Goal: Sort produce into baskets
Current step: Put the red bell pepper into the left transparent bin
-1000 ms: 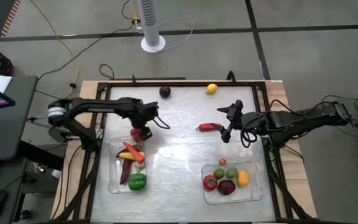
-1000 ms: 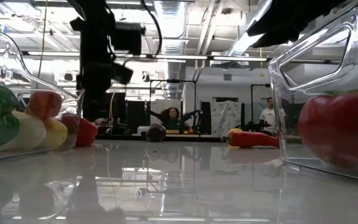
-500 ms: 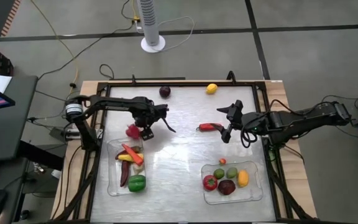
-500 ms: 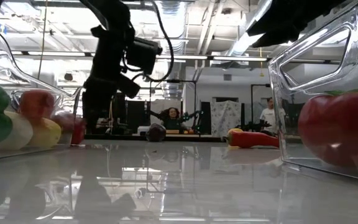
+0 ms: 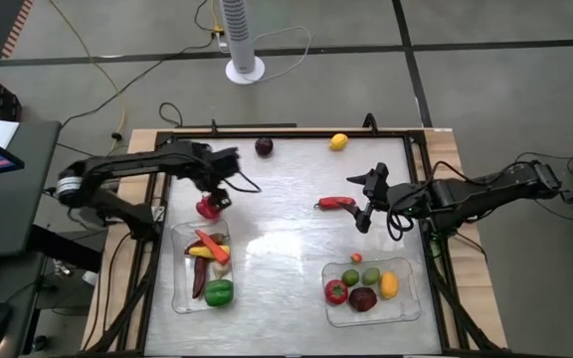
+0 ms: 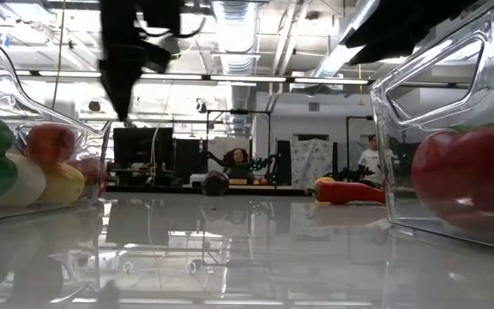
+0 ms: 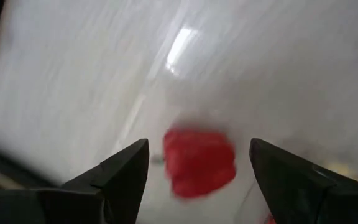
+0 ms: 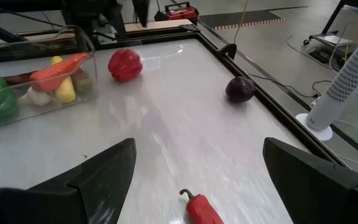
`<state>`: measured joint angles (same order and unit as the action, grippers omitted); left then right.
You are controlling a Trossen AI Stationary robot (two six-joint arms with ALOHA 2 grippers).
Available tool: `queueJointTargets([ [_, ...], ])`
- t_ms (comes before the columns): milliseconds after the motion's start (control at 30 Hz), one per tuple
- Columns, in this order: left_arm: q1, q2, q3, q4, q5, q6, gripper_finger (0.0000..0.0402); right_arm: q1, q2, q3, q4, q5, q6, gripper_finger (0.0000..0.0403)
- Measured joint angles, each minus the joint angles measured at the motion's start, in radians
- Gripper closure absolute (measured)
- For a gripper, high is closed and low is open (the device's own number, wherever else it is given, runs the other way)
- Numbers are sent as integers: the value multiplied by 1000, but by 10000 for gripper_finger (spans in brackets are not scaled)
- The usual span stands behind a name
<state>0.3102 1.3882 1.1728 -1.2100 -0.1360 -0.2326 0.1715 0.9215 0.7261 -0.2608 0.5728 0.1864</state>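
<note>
Right now red bell pepper (image 5: 207, 207) sits on tabletop just outside far rim of clear plastic veg tray (image 5: 179, 288). Left tool (image 5: 219, 196) above it, partly open, empty. Risk: off-centre closing nudges it, rolls away. Right tool (image 5: 364, 202) open, empty, waiting farther from tray.

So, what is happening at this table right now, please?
A two-arm robot is sorting toy produce into two clear trays. The left gripper, open, hovers over a red pepper lying just outside the left tray. The right gripper, also open, waits near a red chili. The right tray already holds several pieces.
</note>
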Motion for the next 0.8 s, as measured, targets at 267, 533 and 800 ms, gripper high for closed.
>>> queueJointTargets([
  [267, 127, -220, -193, 11, -5, 9, 136, -2, 0, 0, 34, 0, 0, 24],
  [533, 142, -251, -309, 56, 102, 124, 136, -3, 0, 0, 61, 1, -2, 24],
  [800, 141, -161, -373, 158, 30, 197, 136, -3, 0, 0, 53, 1, -4, 24],
])
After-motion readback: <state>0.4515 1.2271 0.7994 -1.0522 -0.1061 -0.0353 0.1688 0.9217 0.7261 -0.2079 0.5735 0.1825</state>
